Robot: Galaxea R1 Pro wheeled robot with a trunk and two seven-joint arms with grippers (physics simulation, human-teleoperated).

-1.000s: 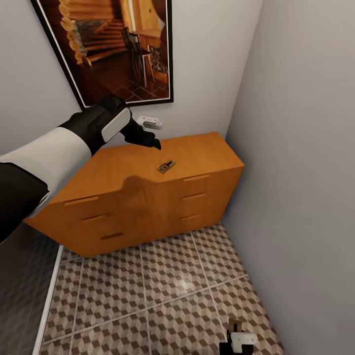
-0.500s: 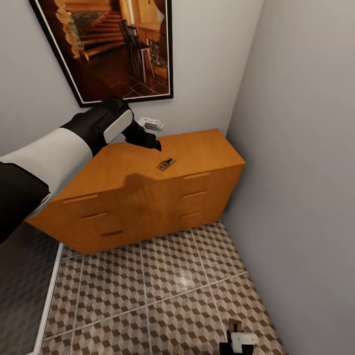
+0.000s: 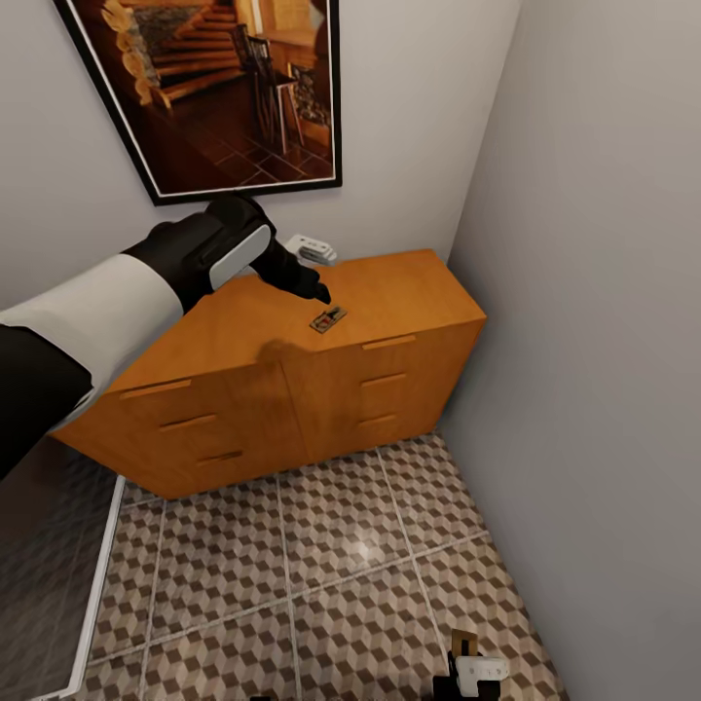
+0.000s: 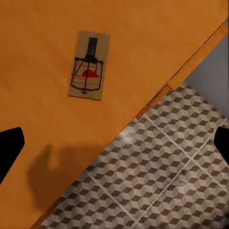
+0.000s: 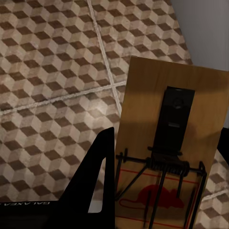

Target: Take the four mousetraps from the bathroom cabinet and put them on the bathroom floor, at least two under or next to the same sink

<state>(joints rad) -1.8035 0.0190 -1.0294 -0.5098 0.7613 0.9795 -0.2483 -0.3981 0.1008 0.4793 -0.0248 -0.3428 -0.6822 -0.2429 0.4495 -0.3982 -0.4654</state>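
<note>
- Hovering over the orange-brown cabinet (image 3: 292, 350), the left gripper (image 3: 313, 289) hangs above the flat top, just short of a mousetrap (image 3: 328, 319) lying there.
- That mousetrap rests flat on the cabinet top near its front edge, about midway along it, above the seam between the two columns of drawers; in the left wrist view the same mousetrap (image 4: 88, 65) shows its dark wire and red spot, with nothing touching it.
- The left gripper's fingers are spread wide, their dark tips (image 4: 9, 148) showing at opposite edges of the left wrist view with nothing between them; its shadow falls on the wood near the cabinet's front edge.
- A small white piece showing near the back edge of the cabinet top is part of the left gripper.
- A framed picture (image 3: 224, 88) of a wooden staircase hangs on the wall above the cabinet.
- The right gripper (image 3: 468, 672) is low over the bathroom floor (image 3: 321, 574), at the bottom edge of the head view, close to the right wall.
- In the right wrist view a second mousetrap (image 5: 164, 157) is clamped in the right gripper, a black finger (image 5: 93, 176) pressed along one long edge of its board, the cube-patterned tiles beneath it.
</note>
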